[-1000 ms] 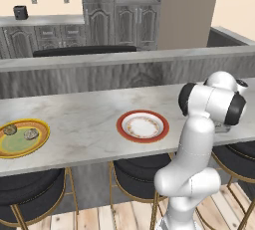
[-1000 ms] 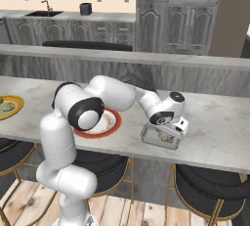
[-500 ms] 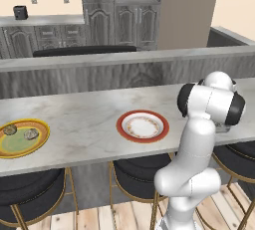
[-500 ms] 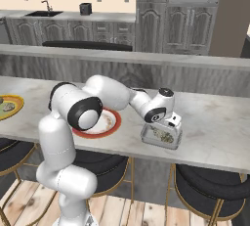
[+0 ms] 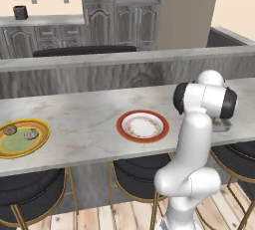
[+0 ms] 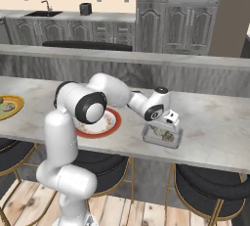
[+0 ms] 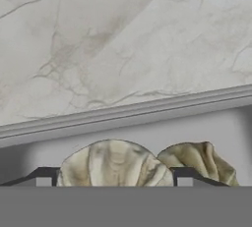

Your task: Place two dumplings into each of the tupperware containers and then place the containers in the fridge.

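Fingers (image 7: 114,176) stand spread, one dark tip (image 7: 44,176) either side of a dumpling (image 7: 110,164); contact cannot be confirmed. A second dumpling (image 7: 197,159) lies just beside it at 3 o'clock. Both sit inside a pale container (image 6: 161,135) on the marble counter (image 6: 215,127). A red-rimmed plate (image 5: 142,126) is nearby; two more dumplings (image 5: 10,130) rest on a yellow-rimmed plate (image 5: 22,138), well apart.

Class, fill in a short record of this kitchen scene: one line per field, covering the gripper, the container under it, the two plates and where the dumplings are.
gripper: open, just above the tupperware container
tupperware container: on the marble counter, near its front edge, two dumplings inside
red-rimmed plate: on the counter, no dumplings on it
yellow-rimmed green plate: on the counter beyond the red-rimmed one, two dumplings on it
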